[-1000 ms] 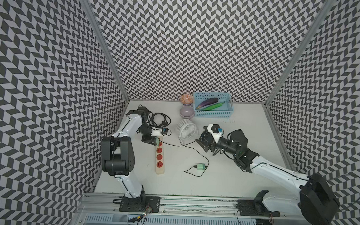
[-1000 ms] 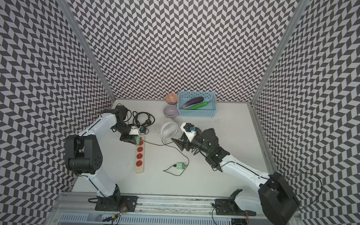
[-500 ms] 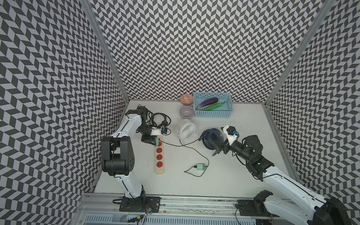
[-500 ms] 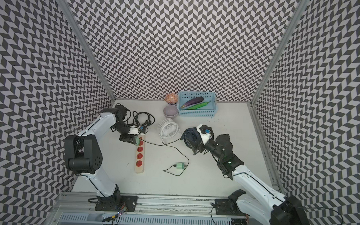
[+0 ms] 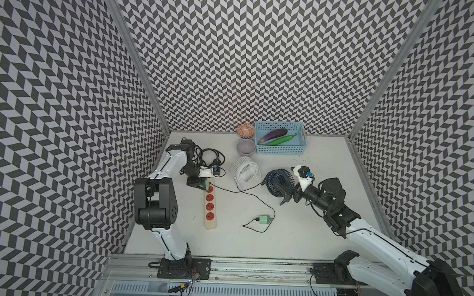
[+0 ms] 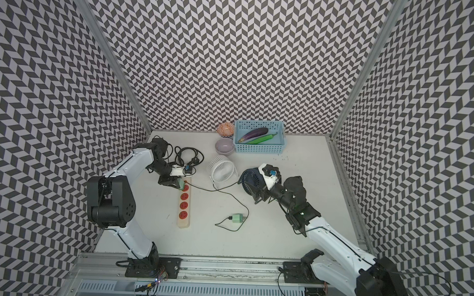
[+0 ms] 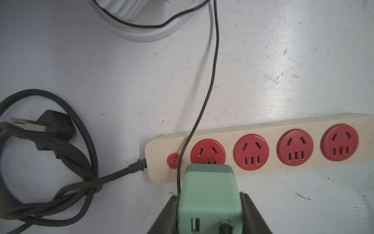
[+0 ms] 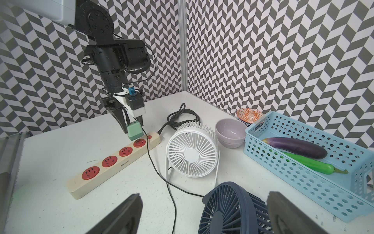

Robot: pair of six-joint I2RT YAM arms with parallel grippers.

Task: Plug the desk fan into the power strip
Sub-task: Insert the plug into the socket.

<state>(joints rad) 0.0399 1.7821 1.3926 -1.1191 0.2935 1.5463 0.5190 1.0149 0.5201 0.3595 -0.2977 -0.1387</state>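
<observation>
Clamping the green adapter (image 7: pixel 208 182), the left gripper (image 7: pixel 208 195) is held over the end socket (image 7: pixel 208 151) of the power strip (image 5: pixel 210 225) (8 o'clock of the white fan (image 5: pixel 244 170), in a top view), prongs (image 8: pixel 138 139) aligned for insertion but apparently unseated; right gripper (image 8: pixel 203 194) splayed, empty.

Robot lab test cell, chevron-print walls (image 5: pixel 247 59) -- alu base rail (image 5: pixel 253 266)

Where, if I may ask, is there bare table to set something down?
Bare: the front, between the loose green charger and the metal rail; right of the blue slotted basket. Crowded: around the cream power strip, coiled black cord and white round fan.
</observation>
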